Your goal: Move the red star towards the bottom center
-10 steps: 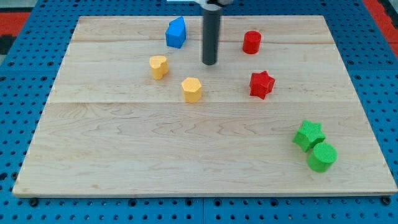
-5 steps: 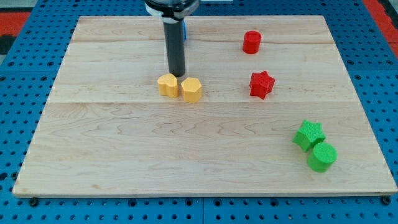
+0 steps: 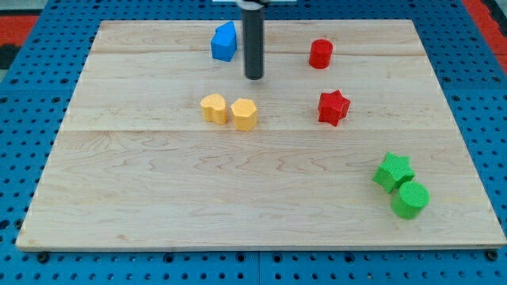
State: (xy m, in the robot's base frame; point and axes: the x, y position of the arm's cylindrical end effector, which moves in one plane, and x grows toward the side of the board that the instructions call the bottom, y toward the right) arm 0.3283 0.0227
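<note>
The red star lies on the wooden board, right of centre in its upper half. My tip is up and to the left of the star, well apart from it, touching no block. It stands just right of the blue block and above the two yellow blocks.
A red cylinder sits above the star. A yellow heart-like block and a yellow hexagon touch side by side left of the star. A green star and green cylinder sit at the lower right.
My tip went left and down, and the yellow heart-like block ended up against the yellow hexagon. The tip then moved back up and right. The red star has not moved.
</note>
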